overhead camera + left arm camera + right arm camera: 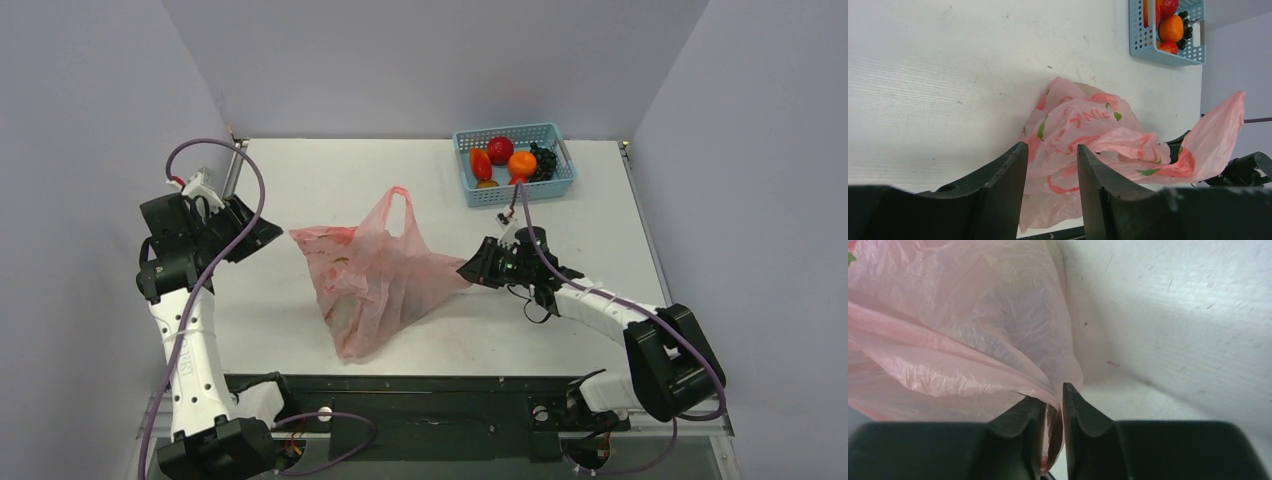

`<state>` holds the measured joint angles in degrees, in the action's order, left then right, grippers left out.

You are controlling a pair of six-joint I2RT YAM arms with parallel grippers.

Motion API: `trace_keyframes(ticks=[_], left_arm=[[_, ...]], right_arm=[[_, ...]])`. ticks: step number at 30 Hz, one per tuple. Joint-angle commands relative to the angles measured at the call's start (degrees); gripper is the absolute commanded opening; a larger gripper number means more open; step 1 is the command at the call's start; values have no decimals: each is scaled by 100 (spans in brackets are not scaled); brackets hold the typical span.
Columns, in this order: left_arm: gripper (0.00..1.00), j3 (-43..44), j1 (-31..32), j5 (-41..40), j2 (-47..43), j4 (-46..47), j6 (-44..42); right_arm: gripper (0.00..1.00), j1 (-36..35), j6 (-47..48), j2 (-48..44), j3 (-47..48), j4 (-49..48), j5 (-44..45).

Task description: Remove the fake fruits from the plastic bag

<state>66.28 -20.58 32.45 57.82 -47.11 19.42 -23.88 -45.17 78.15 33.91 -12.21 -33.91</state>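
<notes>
The pink plastic bag (385, 275) lies crumpled in the middle of the table, one loop handle standing up. It also shows in the left wrist view (1083, 120) and the right wrist view (958, 325). My right gripper (468, 268) is shut on the bag's right edge, with pink film pinched between the jaws (1052, 392). My left gripper (268, 235) is open and empty just left of the bag's left corner; the bag shows beyond its fingertips (1050, 147). A dark grape bunch (543, 162) lies in the basket. What the bag holds is hidden.
A light blue mesh basket (515, 192) stands at the back right, also in the left wrist view (1168, 56). It holds a round red fruit (500, 149), a round orange fruit (522, 163) and other red-orange pieces. Grey walls enclose the table.
</notes>
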Motion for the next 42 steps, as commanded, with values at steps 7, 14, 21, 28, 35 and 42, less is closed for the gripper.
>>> trace_keyframes(ticks=[7, 14, 21, 28, 35, 42], left_arm=[[46, 787, 1321, -560, -789, -206, 362], [48, 1012, 3957, -1742, -969, 398, 1059], [52, 1759, 7647, -6078, 281, -123, 537], [58, 2272, 8130, -7597, 1284, -248, 424], [58, 2481, 8131, -8003, 1525, -73, 137], [73, 2345, 7619, -6676, 1325, 384, 190]], right_arm=[[69, -1022, 1096, -1279, 866, 1946, 1447], [79, -1112, 1912, -1813, 1365, 3024, 2185], [80, -1158, 2200, -1886, 1774, 3242, 2468], [80, -1150, 2227, -1810, 2061, 3232, 2393], [80, -1137, 2319, -1791, 2223, 3227, 2371], [80, -1135, 2466, -1546, 2334, 3160, 2055]])
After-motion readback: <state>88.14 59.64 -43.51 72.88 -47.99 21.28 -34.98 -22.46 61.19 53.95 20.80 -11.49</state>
